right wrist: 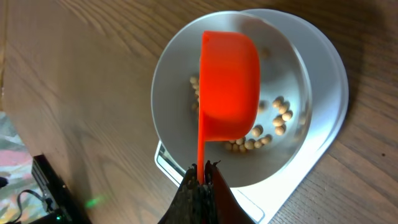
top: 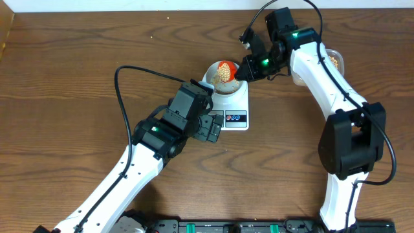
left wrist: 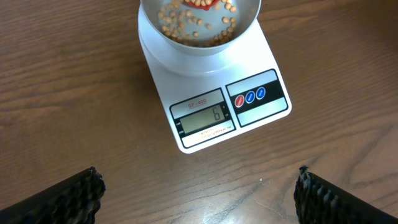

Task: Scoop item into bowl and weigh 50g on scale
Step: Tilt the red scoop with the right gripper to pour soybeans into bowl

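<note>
Right end effector (right wrist: pixel 200 177) clamped shut on scoop (right wrist: pixel 229 87) handle, scoop over bowl (right wrist: pixel 171 81) so beans (right wrist: pixel 273 118) land inside. Bowl on scale (left wrist: pixel 258 65), toward surface (top: pixel 77 52) far edge. Left end effector (left wrist: pixel 199 193) fully open, empty, facing display (left wrist: pixel 205 118).

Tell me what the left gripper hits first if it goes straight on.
Most likely the scale, whose display end lies centred ahead of the open left gripper; height is unclear, so it might touch the table just short of it.
</note>
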You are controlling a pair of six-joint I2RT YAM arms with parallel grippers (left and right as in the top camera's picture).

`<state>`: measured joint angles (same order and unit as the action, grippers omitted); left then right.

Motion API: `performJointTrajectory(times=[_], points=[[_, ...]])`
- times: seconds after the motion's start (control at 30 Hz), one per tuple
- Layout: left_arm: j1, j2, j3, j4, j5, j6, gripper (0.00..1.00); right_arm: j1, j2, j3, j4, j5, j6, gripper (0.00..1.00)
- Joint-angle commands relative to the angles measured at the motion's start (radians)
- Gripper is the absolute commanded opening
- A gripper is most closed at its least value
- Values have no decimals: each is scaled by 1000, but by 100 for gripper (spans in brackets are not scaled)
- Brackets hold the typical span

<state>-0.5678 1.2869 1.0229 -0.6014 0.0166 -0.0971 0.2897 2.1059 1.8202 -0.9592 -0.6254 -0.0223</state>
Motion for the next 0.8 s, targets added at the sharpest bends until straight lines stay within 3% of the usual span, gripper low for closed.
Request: performJointTrajectory(times=[0.0,0.77], points=[[0,0,4,0,-2,10,100,5,-40,25,-3,13,-20,1],[0,0,4,0,-2,10,100,-55,-40,25,-3,-156,-29,1]])
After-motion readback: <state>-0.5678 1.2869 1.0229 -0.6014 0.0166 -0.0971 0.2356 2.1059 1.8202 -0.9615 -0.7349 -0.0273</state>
